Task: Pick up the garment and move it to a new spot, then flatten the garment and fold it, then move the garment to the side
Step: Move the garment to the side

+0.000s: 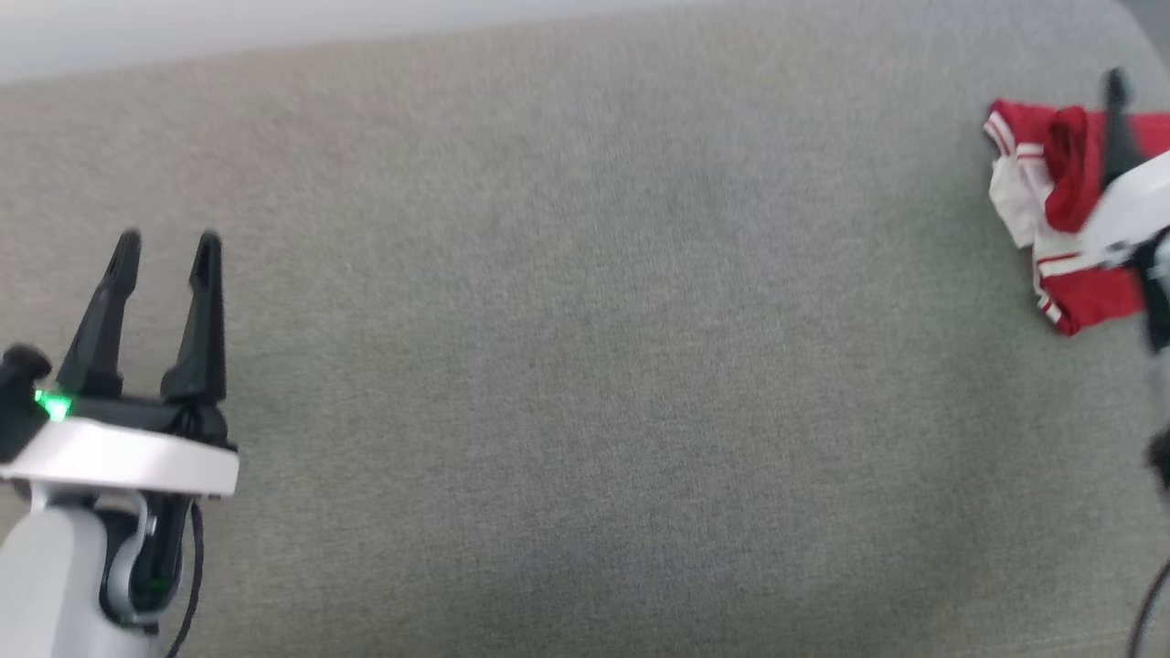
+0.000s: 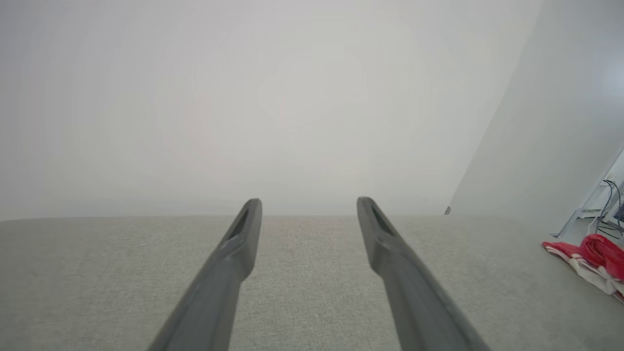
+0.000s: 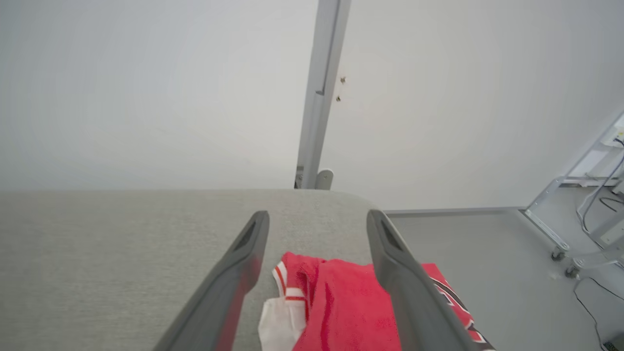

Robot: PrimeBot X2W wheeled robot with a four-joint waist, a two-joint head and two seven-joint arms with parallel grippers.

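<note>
surface: grey fabric top (image 1: 585, 366) | load: red garment (image 1: 1065, 174), bunched, right edge

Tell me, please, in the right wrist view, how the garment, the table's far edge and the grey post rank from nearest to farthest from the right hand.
1. garment, lying directly under the open right hand.
2. table's far edge, ahead of the fingertips.
3. grey post, upright just behind that edge.

One garment (image 1: 1060, 183), one grey surface (image 1: 585, 366), one left hand (image 1: 168, 239) and one right hand (image 3: 317, 214)
</note>
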